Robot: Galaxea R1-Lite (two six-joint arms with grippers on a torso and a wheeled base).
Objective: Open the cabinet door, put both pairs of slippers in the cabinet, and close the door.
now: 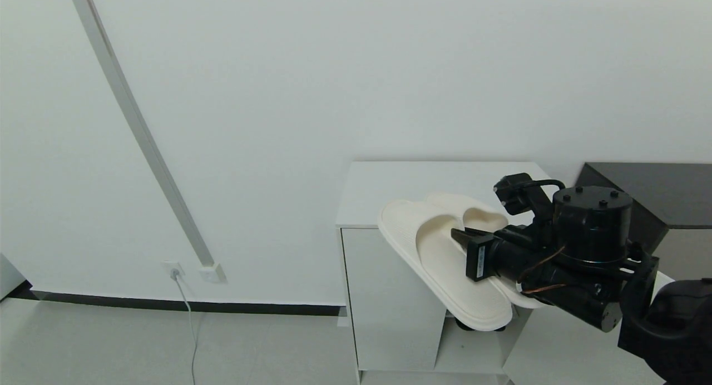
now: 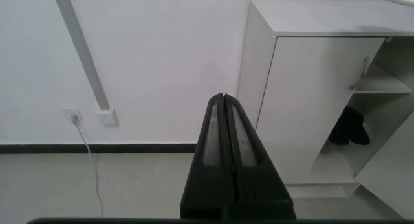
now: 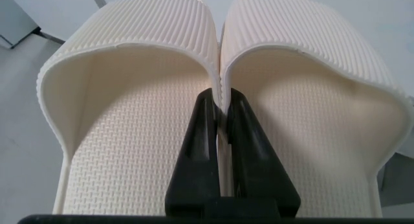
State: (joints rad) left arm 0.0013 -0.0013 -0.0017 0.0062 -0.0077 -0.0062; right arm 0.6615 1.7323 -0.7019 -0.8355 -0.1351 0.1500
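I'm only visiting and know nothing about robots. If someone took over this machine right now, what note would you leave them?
Left end effector: shut, empty, held back from the cabinet.
Right end effector: shut on the cream slippers, pinching both together at the cabinet's top edge, above the opening.
Done: the cabinet's right side stands open; what looks like a dark pair sits low inside.
Left: set the cream slippers inside, then shut the cabinet.

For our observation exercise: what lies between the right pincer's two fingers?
The adjoining strap edges of the two cream slippers, clamped in the right pincer, as the right wrist view shows.
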